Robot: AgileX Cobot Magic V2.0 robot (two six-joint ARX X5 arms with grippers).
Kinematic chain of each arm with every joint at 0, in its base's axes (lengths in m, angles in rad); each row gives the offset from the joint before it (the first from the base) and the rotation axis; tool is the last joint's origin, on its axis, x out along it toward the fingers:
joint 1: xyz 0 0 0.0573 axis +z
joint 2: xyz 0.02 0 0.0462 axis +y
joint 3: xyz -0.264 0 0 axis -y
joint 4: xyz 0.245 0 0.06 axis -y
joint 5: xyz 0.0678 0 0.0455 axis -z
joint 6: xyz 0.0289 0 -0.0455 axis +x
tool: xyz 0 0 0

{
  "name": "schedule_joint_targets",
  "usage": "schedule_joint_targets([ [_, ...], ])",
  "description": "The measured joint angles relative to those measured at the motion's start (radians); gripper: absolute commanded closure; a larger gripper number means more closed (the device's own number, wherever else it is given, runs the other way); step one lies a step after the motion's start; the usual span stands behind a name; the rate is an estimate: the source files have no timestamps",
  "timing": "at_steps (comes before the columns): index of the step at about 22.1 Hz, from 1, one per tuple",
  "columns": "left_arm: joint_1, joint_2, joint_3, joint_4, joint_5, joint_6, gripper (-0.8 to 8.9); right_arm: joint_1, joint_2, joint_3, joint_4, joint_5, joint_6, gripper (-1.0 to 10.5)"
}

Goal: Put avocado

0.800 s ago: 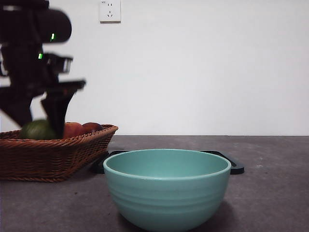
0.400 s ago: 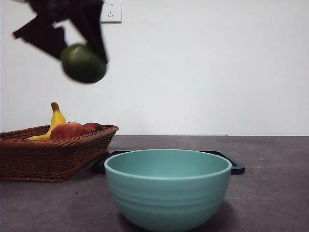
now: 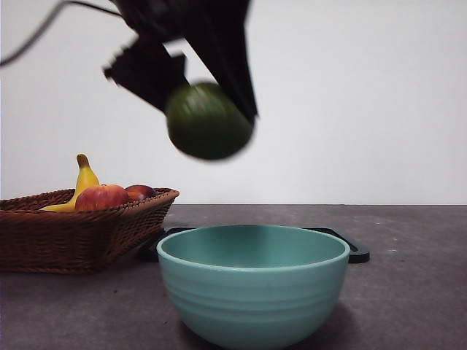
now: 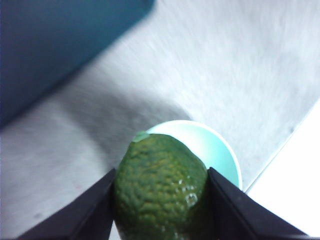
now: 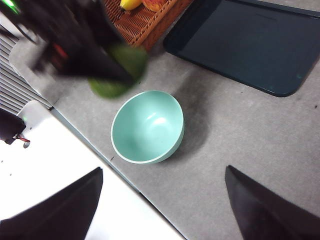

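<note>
grey table (image 3: 408,292), left claw (image 3: 208,109) clamping avocado (image 3: 209,121) above teal bowl (image 3: 253,284)

The dark green, pebbly-skinned avocado (image 3: 209,121) hangs clamped in the air above the table.

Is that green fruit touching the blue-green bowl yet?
Apart. The front view shows the avocado held in the left gripper in the air, with bare wall between it and the teal bowl.

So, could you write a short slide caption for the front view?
Left gripper carries the avocado in the air toward the teal bowl, beside the fruit basket.
</note>
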Motion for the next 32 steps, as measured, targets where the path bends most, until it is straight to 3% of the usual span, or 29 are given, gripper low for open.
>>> schedule_joint_targets([
  [7, -0.080, 0.197, 0.000, 0.049, -0.053, 0.008, 6.32, 0.000, 0.000, 0.000, 0.000, 0.000, 0.000, 5.5],
  [17, -0.137, 0.278, 0.000, 0.093, -0.082, 0.027, 6.24, 0.000, 0.000, 0.000, 0.000, 0.000, 0.000, 5.5],
  [21, -0.148, 0.278, 0.000, 0.093, -0.082, 0.027, 5.31, 0.000, 0.000, 0.000, 0.000, 0.000, 0.000, 5.5],
  [29, -0.147, 0.278, 0.000, 0.060, -0.082, 0.027, 5.23, 0.000, 0.000, 0.000, 0.000, 0.000, 0.000, 5.5],
  [32, -0.147, 0.278, 0.000, 0.060, -0.082, 0.027, 4.60, 0.000, 0.000, 0.000, 0.000, 0.000, 0.000, 5.5],
])
